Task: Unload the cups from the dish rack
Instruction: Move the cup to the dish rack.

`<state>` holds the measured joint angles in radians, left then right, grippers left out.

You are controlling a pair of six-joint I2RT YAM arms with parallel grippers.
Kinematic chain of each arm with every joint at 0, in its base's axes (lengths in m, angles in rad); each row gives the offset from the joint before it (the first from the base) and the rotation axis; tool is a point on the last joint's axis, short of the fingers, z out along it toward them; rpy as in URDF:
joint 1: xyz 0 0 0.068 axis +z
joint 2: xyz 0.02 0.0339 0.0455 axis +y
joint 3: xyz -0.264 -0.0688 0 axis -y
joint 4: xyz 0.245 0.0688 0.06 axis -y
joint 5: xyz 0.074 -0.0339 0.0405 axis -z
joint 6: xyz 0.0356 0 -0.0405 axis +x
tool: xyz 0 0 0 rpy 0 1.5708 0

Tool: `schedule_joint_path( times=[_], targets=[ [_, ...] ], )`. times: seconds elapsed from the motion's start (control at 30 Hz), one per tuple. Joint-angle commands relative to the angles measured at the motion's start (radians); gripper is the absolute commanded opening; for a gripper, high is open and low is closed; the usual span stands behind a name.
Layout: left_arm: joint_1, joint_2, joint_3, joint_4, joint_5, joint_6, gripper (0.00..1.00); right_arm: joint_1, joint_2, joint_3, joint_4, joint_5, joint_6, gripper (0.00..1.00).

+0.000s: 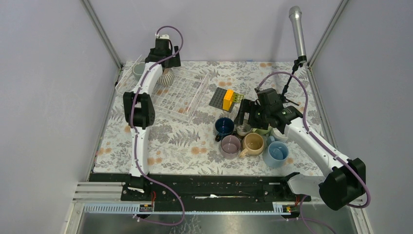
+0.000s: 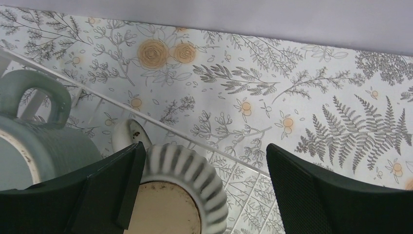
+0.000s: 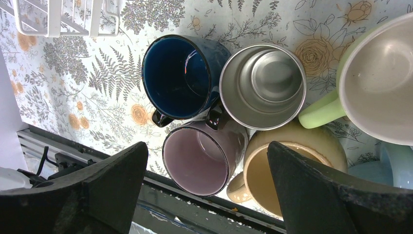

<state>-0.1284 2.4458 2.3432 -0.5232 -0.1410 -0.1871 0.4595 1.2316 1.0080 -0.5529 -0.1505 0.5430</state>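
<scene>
The dish rack [image 1: 182,97] of clear bars lies at the back left. A ribbed grey-white cup [image 1: 167,78] and a grey cup [image 1: 139,69] sit at its far end. My left gripper [image 1: 165,68] is open above and behind the ribbed cup [image 2: 195,170]: both its fingers are clear of the cup. The grey cup [image 2: 34,141] is just to the left. My right gripper [image 1: 246,118] hangs open and empty [image 3: 207,190] above the navy [image 3: 178,75], steel [image 3: 263,85], mauve [image 3: 199,158], tan [image 3: 287,165], pale green [image 3: 375,83] and light blue [image 3: 397,163] cups on the table.
A dark grey studded plate [image 1: 218,99] with a yellow block [image 1: 228,99] and a green block [image 1: 237,97] lies between the rack and the cup cluster. A microphone [image 1: 297,31] on a stand rises at the back right. Walls close in the left, right and back.
</scene>
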Motion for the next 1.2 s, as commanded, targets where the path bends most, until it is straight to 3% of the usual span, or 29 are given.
schedule_joint_path(
  times=[0.0, 1.17],
  targets=[
    [-0.009, -0.076, -0.036, -0.01, 0.02, 0.007, 0.99, 0.009, -0.036, -0.012, 0.022, 0.0, -0.003, 1.0],
    [-0.095, -0.266, -0.285, -0.042, 0.136, 0.056, 0.99, 0.009, -0.119, -0.07, 0.023, 0.002, 0.015, 1.0]
  ],
)
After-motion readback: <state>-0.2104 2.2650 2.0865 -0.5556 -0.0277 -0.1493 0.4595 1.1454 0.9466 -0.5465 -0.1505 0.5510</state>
